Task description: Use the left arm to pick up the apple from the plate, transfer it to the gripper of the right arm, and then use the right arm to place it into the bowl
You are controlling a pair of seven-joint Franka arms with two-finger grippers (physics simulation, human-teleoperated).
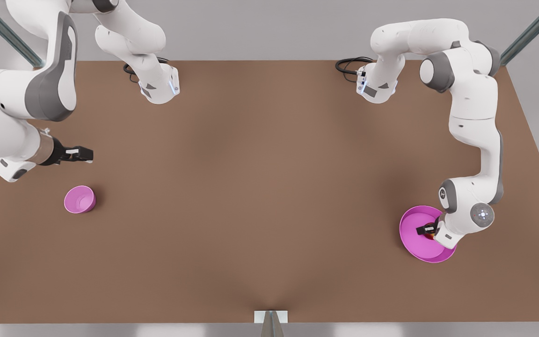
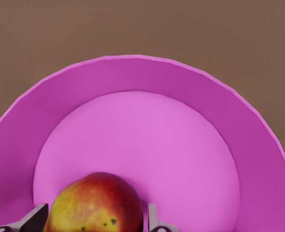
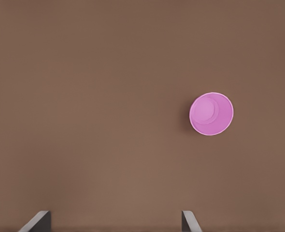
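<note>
Straddling apple [image 2: 95,203] on plate [image 2: 133,77], left gripper [image 1: 427,229] fingers not visibly clamped; off-centre squeeze could roll it. Right gripper [image 1: 80,153] waits, spread.

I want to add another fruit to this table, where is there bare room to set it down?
The wide brown table between bowl and plate is free. It is crowded at the plate, where the left gripper brackets the apple.

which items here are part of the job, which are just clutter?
Job: apple between the left end effector fingers, on the plate; bowl; right end effector, open, waiting above the table.
Clutter: table; cables.
</note>
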